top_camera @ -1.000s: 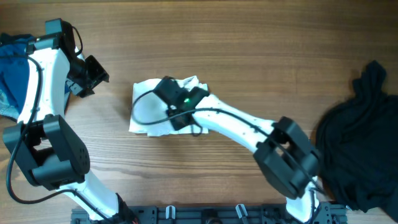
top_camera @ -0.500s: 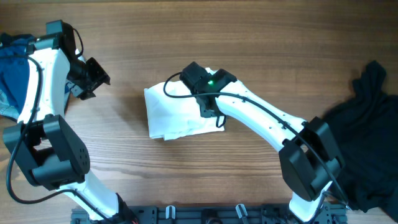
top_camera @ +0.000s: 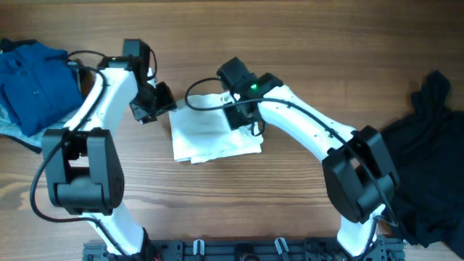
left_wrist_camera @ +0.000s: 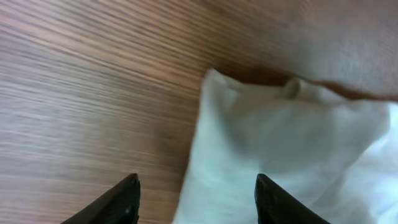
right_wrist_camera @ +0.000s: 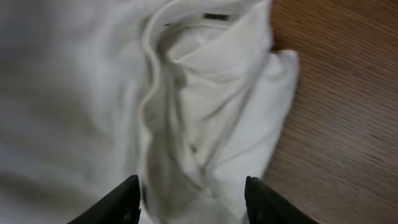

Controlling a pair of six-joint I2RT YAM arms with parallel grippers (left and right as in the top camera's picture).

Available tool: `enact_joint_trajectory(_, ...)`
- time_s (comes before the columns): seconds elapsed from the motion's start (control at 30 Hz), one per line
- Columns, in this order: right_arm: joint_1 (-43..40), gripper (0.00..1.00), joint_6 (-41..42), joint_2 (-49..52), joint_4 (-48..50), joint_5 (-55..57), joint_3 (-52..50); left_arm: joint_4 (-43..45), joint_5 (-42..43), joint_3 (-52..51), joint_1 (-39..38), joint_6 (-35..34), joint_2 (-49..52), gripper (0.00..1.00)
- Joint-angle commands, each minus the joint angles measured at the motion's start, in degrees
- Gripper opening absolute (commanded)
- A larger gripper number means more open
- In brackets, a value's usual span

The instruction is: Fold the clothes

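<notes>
Left pincer (left_wrist_camera: 196,186) beside, right pincer (right_wrist_camera: 193,190) over white T-shirt (top_camera: 214,138) (jaws spread)

Folded shirt (top_camera: 214,138) at mid table (top_camera: 319,51), garment heap (top_camera: 32,80) far left, crumpled garment (top_camera: 424,167) far right.

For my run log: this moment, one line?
left gripper open at white garment's edge | right gripper open over it | black garment heaped

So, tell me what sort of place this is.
Probably a robot test bench: wooden table, two arms based on a rail, and white shirt, blue garment, black garment set out.
</notes>
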Motion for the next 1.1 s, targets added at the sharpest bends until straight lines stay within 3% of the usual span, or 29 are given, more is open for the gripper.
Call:
enact_joint_trajectory(0.0,-2.0,0.32,1.1,0.9,-0.7,-3.9,-0.5,1.9,0.5,-2.2,-2.3,0.3,0.0,0.6)
enact_joint_trajectory(0.03,-2.1,0.14,1.0,0.9,-1.3,-4.2,-0.5,2.0,0.4,-2.5,-2.7,0.3,0.0,0.6)
enact_joint_trajectory(0.07,-2.1,0.04,1.1,0.9,-1.9,-4.3,-0.5,2.1,0.4,-2.6,-2.8,0.3,0.0,0.6)
enact_joint_trajectory(0.23,-2.1,0.04,-0.3,0.9,-6.3,-7.5,-0.5,1.8,0.5,-2.7,-2.8,0.3,0.0,0.6)
enact_joint_trajectory(0.27,-2.1,0.06,-0.5,0.9,-6.3,-7.4,-0.5,1.9,0.5,-2.7,-2.8,0.3,0.0,0.61)
enact_joint_trajectory(0.33,-2.1,0.49,-3.4,0.9,-5.9,-7.5,-0.5,1.9,0.5,-2.7,-2.8,0.3,0.0,0.6)
enact_joint_trajectory(0.37,-2.1,0.59,-5.0,0.8,-5.0,-7.4,-0.5,1.9,0.5,-2.7,-2.8,0.3,0.0,0.6)
enact_joint_trajectory(0.47,-2.1,0.57,-5.0,0.8,-0.8,-9.3,-0.3,1.9,0.5,-2.7,-2.8,0.3,0.0,0.61)
enact_joint_trajectory(0.73,-2.0,0.3,-4.2,2.3,-0.1,-12.4,-0.9,1.6,0.5,-2.7,-2.8,0.3,0.0,0.62)
enact_joint_trajectory(0.8,-2.1,0.05,-3.3,2.6,-0.1,-12.1,-0.9,1.4,0.5,-2.7,-2.8,0.3,0.0,0.61)
enact_joint_trajectory(0.9,-2.4,0.04,1.8,2.5,-0.9,-7.5,-0.9,1.2,0.5,-2.7,-2.8,0.3,0.0,0.62)
enact_joint_trajectory(1.07,-6.5,0.04,21.7,2.5,-9.9,6.4,-0.9,0.6,0.4,-2.7,-2.8,0.3,0.0,0.62)
